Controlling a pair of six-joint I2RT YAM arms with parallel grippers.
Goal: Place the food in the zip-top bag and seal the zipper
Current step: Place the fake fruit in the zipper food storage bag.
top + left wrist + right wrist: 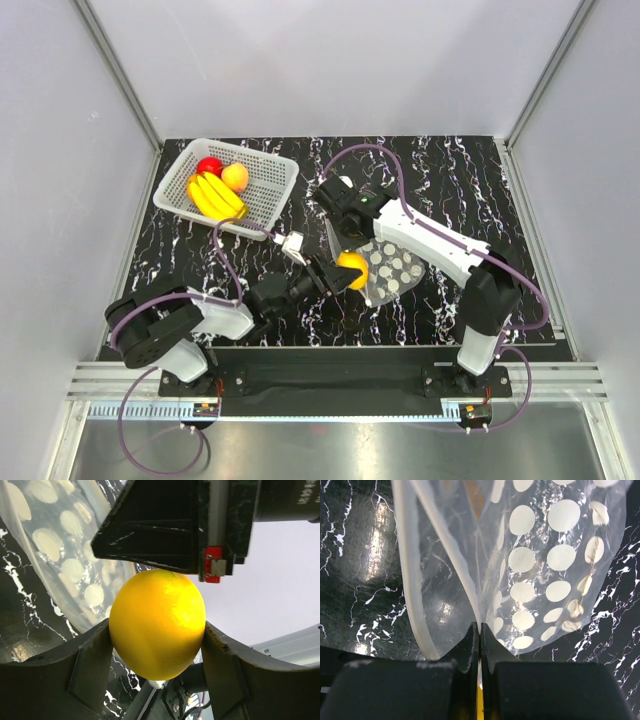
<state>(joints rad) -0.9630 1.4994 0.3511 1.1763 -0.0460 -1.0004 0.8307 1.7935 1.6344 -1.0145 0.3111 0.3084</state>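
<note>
Black marble-patterned table [480, 180] with white veining fills the workspace, closed in by pale walls [60, 150].

At the far left of the table sits a white perforated basket [281, 184]. It holds the bananas [215, 195], with the red fruit [209, 165] and the yellow-pink fruit [235, 177] lying just behind them, both touching the bunch.

Near the table's middle, the left gripper [345, 272] reaches in from the left with the orange fruit [351, 268] clamped between its fingers. In the left wrist view the fruit [157, 622] is pressed on both sides by the dark fingers [87, 665]. It hangs clear of the table and just beside the zip-top bag [60, 555].

The bag [395, 268] is held partly lifted at its mouth to the right of the fruit, its white dots facing up and its mouth turned toward the fruit. Whether the fruit has passed the mouth edge cannot be told.

From the far side, the right gripper [338, 235] points down at the bag's mouth. In the right wrist view its fingertips [470, 637] are pinched tight on one lip of the clear film [540, 570], lifting that lip. The zipper [412, 580] shows as two pale strips that run apart from each other, so the mouth gapes and is unsealed.
</note>
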